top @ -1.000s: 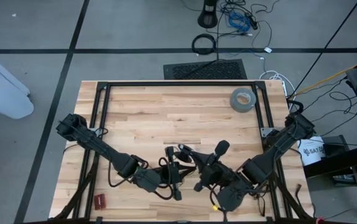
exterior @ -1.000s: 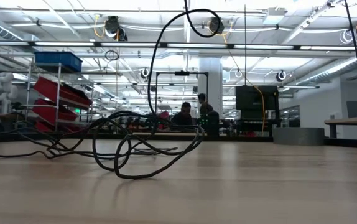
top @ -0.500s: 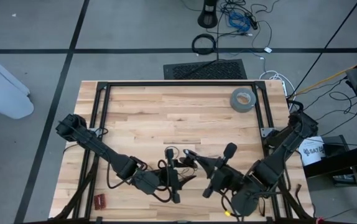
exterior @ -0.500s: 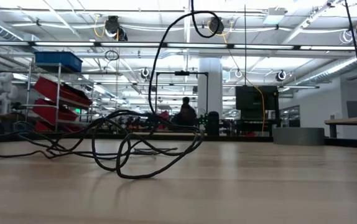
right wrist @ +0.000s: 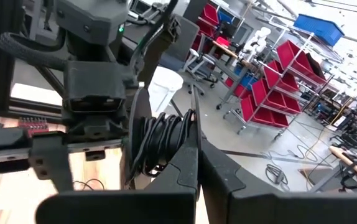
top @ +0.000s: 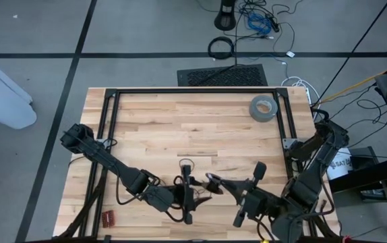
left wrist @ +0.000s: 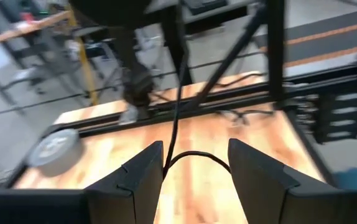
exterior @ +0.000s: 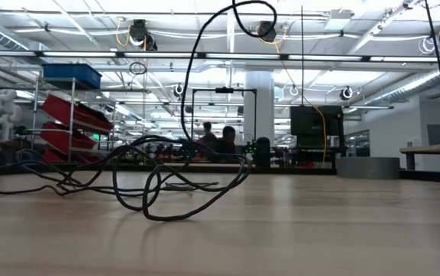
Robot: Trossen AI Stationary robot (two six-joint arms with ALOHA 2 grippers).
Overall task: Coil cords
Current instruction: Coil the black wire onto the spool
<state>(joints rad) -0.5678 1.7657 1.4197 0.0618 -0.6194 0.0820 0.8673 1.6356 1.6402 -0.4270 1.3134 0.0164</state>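
Pinching the rim of a black spool wound with the thin black cord (right wrist: 166, 140), the right gripper (top: 214, 181) stayed shut near the left gripper (top: 188, 196), whose fingers (left wrist: 142, 171) stood apart.

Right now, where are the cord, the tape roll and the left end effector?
cord (exterior: 155, 201): low view, lowest loop lying on the table.
tape roll (top: 263, 107): high view, grey ring's rim.
left end effector (left wrist: 194, 171): left wrist view, gap between its open fingers.

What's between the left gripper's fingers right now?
In the left wrist view, the thin black cord runs into the gap between the open left gripper fingers, looping across it. Whether it touches either finger is hidden.
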